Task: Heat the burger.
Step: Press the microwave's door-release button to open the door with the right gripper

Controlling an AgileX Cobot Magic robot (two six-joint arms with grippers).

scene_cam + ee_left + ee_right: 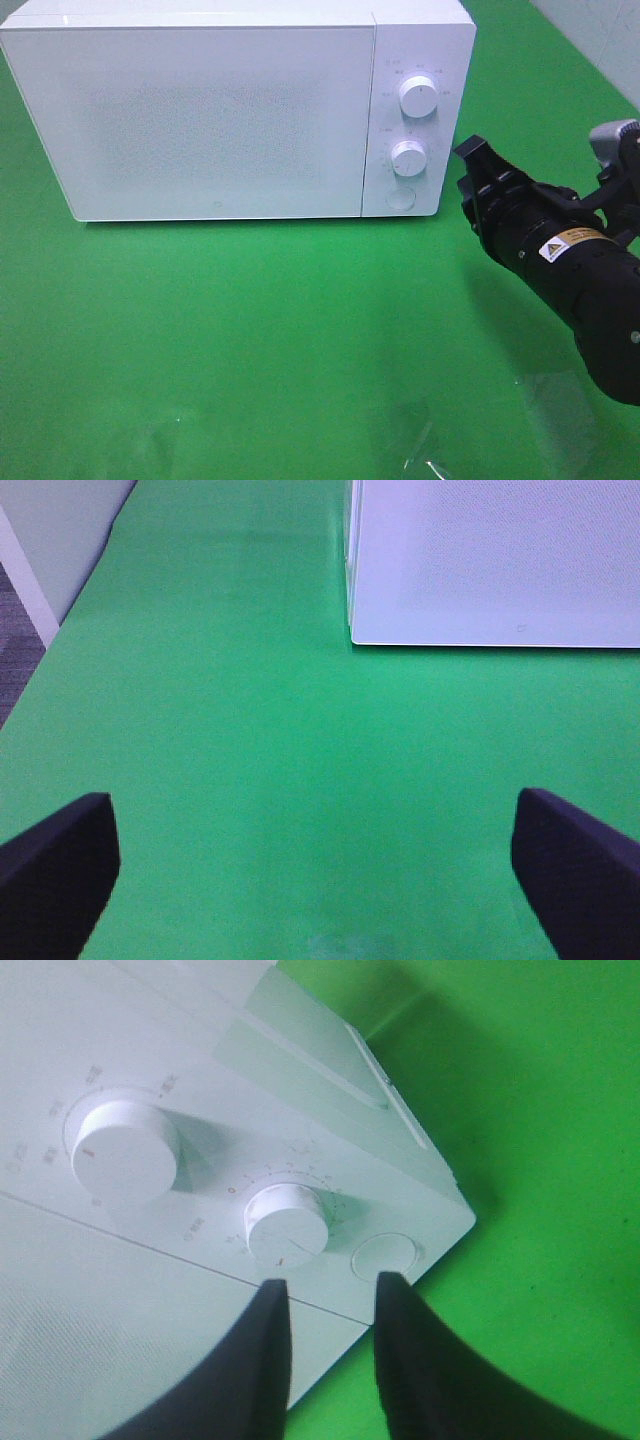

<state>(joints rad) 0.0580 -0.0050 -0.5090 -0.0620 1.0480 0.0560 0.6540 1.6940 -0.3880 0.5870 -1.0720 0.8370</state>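
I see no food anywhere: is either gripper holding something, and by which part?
Nothing is held: the left gripper gapes over the green tabletop, and the right gripper is empty beside the white boxy microwave.

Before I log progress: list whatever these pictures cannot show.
- Burger: in no view; the microwave's shut white door hides any contents.
- Dial markings: right wrist view, blurred and too small to read.
- Left gripper: left wrist view, only fingertips show; the edge cuts the rest.

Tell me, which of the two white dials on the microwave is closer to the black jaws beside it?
The lower dial, just above the round button. It lies just ahead of the right arm's jaws; the upper dial sits higher and farther off.
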